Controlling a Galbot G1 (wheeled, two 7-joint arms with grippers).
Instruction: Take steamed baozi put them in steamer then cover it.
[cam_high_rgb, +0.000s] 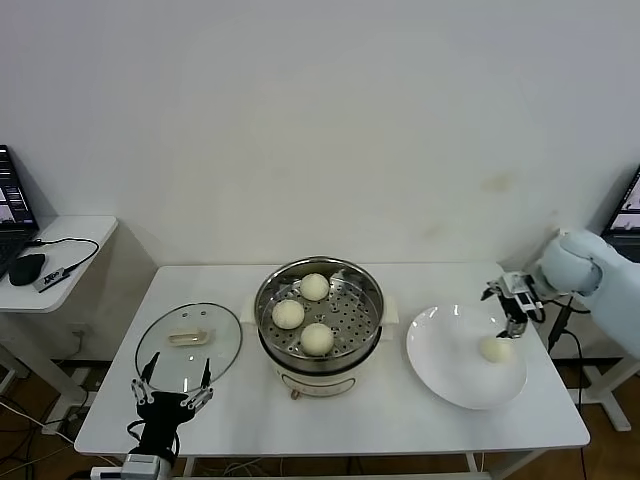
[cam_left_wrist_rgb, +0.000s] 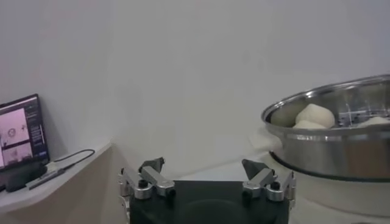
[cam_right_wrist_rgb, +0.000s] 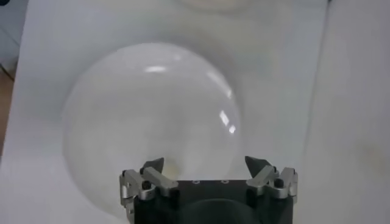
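With three buns already in the steamer at frame centre, the spread right gripper hovers above the last bun on the plate at right, and an off-centre closing may roll it away, while the left gripper, also spread, waits near the lid at lower left.

white plate on white table; laptop and mouse on side desk

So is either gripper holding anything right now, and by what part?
Nothing is held. The right gripper hangs open above the last baozi on the plate; the left gripper is open near the lid.
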